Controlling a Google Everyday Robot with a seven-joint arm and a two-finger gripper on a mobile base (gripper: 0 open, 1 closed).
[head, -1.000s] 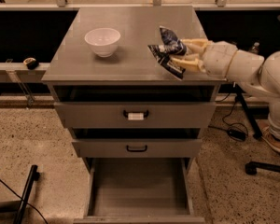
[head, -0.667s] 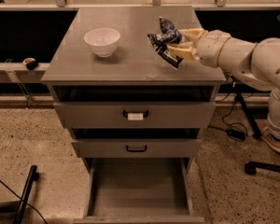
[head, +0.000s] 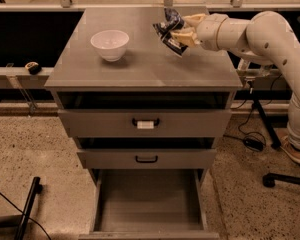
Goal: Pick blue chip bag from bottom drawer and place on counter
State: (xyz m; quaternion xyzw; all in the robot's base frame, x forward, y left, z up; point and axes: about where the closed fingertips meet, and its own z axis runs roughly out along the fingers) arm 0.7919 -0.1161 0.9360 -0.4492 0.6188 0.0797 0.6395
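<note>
My gripper (head: 182, 30) reaches in from the right over the back right part of the counter (head: 140, 64). It is letting go of the blue chip bag (head: 168, 30), a crumpled dark blue foil bag tilted just above the counter top. The bottom drawer (head: 149, 204) stands pulled out at the foot of the cabinet, and its grey floor shows nothing in it.
A white bowl (head: 110, 44) stands on the counter's left part. The drawer with a white label (head: 145, 123) and the drawer with a black handle (head: 146, 159) are closed. Cables and a stand foot (head: 285, 179) lie on the floor to the right.
My gripper has carried the blue chip bag leftward and farther back over the counter. The bowl and drawers have not moved.
</note>
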